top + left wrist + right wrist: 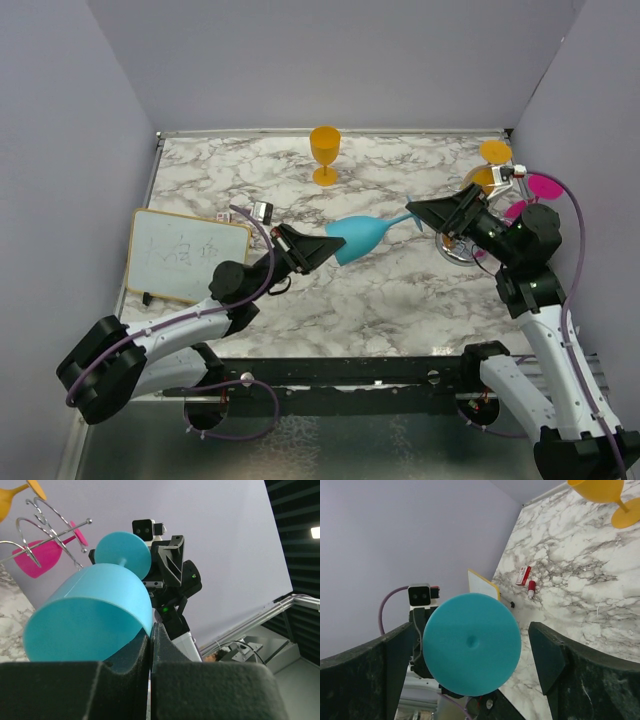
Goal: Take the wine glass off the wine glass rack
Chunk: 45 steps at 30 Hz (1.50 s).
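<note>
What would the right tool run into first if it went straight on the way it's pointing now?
The round foot of the blue wine glass, which sits centred between the right tool's open jaws and looks very close, though depth is hard to judge. Behind it is the left tool, shut on the bowl's rim.

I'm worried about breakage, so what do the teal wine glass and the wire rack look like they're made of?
The teal wine glass looks like plastic, probably: opaque, matte, evenly coloured, soft highlights, no see-through. The wine glass rack seems polished metal wire: thin, silvery, mirror-bright.
</note>
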Tool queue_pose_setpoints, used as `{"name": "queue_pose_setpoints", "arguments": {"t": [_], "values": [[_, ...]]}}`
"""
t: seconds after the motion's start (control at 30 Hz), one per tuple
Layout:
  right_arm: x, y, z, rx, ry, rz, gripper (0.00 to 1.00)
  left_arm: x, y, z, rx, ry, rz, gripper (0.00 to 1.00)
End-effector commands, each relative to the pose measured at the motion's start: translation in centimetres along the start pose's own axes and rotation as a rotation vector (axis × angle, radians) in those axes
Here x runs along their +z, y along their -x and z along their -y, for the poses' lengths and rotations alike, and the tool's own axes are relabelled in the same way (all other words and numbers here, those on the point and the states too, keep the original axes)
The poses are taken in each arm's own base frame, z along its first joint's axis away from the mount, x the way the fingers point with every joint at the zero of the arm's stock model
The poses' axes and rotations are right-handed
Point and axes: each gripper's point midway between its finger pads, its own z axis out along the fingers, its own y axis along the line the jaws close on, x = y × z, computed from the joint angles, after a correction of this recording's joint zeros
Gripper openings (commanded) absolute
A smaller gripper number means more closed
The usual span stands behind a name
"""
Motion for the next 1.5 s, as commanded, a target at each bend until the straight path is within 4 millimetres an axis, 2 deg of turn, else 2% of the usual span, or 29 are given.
{"name": "queue_pose_setpoints", "arguments": {"t": [0.0, 0.13, 0.23, 0.33, 0.43, 0.47, 0.6, 0.73, 0.87, 1.33, 1.47], "values": [[-1.1, 1.2, -0.3, -0.133, -0.046, 0.061, 1.0, -0.4, -0.1, 2.8, 0.054, -0.113, -0.011, 0.0], [-2.5, 3.3, -0.4, -0.289, -0.16, 0.126, 0.99, -0.9, -0.1, 2.6, 0.125, -0.092, -0.013, 0.0], [-4.5, 5.6, -0.6, -0.436, -0.277, 0.202, 0.99, -1.1, -0.3, 1.4, 0.238, -0.002, -0.043, 0.0], [-7.4, 8.0, -1.2, -0.58, -0.394, 0.302, 1.0, -1.7, 0.4, -0.7, 0.364, 0.161, -0.057, 0.0], [-10.9, 9.7, -2.9, -0.702, -0.464, 0.421, 1.0, -2.5, 1.8, -2.6, 0.486, 0.365, -0.069, 0.0], [-11.9, 10.2, -3.4, -0.739, -0.481, 0.456, 0.99, -3.4, 2.2, -4.0, 0.524, 0.468, -0.097, 0.0], [-14.8, 10.8, -4.3, -0.779, -0.55, 0.53, 1.0, -4.6, 4.8, -4.6, 0.732, 0.702, -0.161, 0.0], [-14.7, 10.5, -4.2, -0.797, -0.537, 0.519, 0.99, -4.9, 7.6, -4.5, 0.925, 0.843, -0.198, 0.0], [-14.6, 10.3, -4.4, -0.81, -0.518, 0.509, 0.99, -4.5, 9.2, -5.5, 1.043, 0.945, -0.254, 0.0], [-15.3, 9.7, -5.0, -0.828, -0.495, 0.524, 1.0, 0.7, 10.6, -11.5, 1.182, 1.13, -0.516, 0.0], [-15.3, 9.2, -4.7, -0.831, -0.484, 0.516, 1.0, 1.5, 11.5, -13.5, 1.224, 1.233, -0.612, 0.0]]}}
